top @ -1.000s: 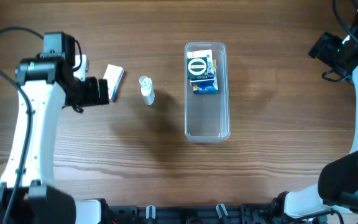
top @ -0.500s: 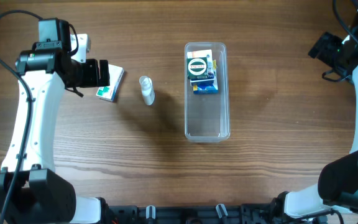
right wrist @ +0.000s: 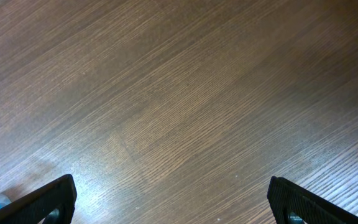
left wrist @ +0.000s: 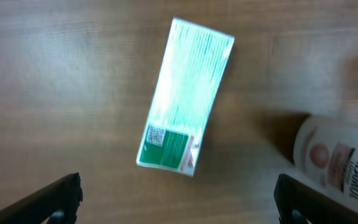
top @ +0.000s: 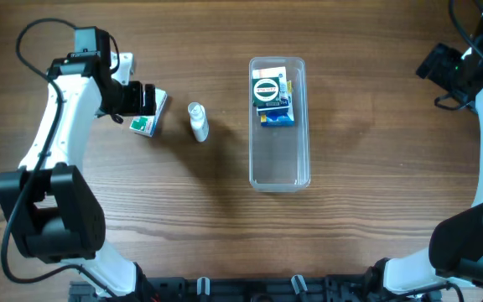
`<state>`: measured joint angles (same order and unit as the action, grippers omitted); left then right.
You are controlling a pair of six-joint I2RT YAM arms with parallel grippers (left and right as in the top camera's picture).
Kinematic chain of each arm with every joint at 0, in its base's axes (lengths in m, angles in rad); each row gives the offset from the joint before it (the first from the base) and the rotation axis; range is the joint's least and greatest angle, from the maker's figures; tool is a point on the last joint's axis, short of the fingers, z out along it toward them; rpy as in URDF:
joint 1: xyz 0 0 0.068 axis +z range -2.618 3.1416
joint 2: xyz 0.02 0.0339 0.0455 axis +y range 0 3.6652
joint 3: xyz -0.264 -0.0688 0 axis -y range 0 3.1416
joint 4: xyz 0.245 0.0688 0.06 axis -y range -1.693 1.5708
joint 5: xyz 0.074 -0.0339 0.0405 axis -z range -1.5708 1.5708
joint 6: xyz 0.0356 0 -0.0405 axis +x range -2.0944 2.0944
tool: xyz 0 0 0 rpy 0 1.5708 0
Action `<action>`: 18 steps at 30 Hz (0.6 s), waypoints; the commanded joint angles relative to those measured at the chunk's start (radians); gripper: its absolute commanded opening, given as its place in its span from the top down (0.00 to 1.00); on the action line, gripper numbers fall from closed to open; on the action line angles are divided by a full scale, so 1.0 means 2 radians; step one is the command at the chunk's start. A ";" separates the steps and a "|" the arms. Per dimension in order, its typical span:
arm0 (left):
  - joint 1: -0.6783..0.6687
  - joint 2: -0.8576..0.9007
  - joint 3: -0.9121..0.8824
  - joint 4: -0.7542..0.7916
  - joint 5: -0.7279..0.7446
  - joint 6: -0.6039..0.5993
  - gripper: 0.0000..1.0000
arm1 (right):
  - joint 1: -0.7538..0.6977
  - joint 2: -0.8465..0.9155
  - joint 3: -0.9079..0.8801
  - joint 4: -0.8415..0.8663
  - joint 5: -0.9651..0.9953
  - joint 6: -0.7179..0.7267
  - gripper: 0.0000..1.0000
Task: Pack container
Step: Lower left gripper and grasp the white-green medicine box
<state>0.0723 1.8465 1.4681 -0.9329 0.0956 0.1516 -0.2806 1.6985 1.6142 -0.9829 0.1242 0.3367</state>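
**Grippers wide, container part filled**

Container (top: 280, 159) first: we see it lying lengthwise on the table (top: 376, 210), a little right of centre, open side up. At its far end sit a few small packs (top: 272, 96), one with a round black-and-white label on top and a blue one under it. The near half shows only clear plastic with wood behind it.

We find the left gripper (top: 141, 99) over the far end of a green-and-white box (top: 148, 124) at the left of the table. In the left wrist view its fingers (left wrist: 58, 199) stand far apart at the bottom corners, with nothing between them. The box (left wrist: 185, 102) lies flat and slanted on the wood, its green end nearer the fingers. A white bottle (top: 197, 122) rests between box and container, touching neither. In the wrist view the bottle (left wrist: 337, 165) sits at the right edge with printed lettering.

The right gripper (top: 443, 65) hangs at the far right edge, well apart from everything. Its wrist view shows fingers (right wrist: 48, 199) spread wide over bare wood.
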 commanded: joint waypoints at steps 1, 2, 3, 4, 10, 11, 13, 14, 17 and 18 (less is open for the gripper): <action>0.001 0.016 0.007 0.017 -0.001 0.063 0.00 | -0.001 0.006 -0.003 0.001 -0.003 0.002 0.00; 0.001 0.021 0.007 0.020 -0.002 0.079 0.00 | -0.001 0.006 -0.003 0.001 -0.003 0.002 0.00; 0.001 0.025 0.007 0.023 -0.002 0.091 0.00 | -0.001 0.006 -0.003 0.001 -0.003 0.002 0.00; 0.001 0.031 0.007 0.028 -0.005 0.094 0.00 | -0.001 0.006 -0.003 0.001 -0.003 0.002 0.00; -0.001 0.061 0.007 0.056 -0.009 0.106 0.00 | -0.001 0.006 -0.003 0.001 -0.003 0.002 0.00; -0.002 0.066 0.007 0.058 -0.009 0.106 0.00 | -0.001 0.006 -0.003 0.001 -0.003 0.002 0.00; -0.003 0.077 0.007 0.062 -0.009 0.106 0.00 | -0.001 0.006 -0.003 0.001 -0.003 0.002 0.00; -0.004 0.081 0.007 0.065 -0.010 0.106 0.00 | -0.001 0.006 -0.003 0.001 -0.003 0.002 0.00; -0.008 0.089 0.007 0.070 -0.014 0.106 0.00 | -0.001 0.006 -0.003 0.001 -0.003 0.002 0.00; -0.010 0.091 0.007 0.072 -0.019 0.106 0.00 | -0.001 0.006 -0.003 0.001 -0.003 0.002 0.00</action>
<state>0.0654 2.0041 1.4681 -0.8017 0.0757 0.3393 -0.2806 1.6985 1.6142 -0.9829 0.1238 0.3367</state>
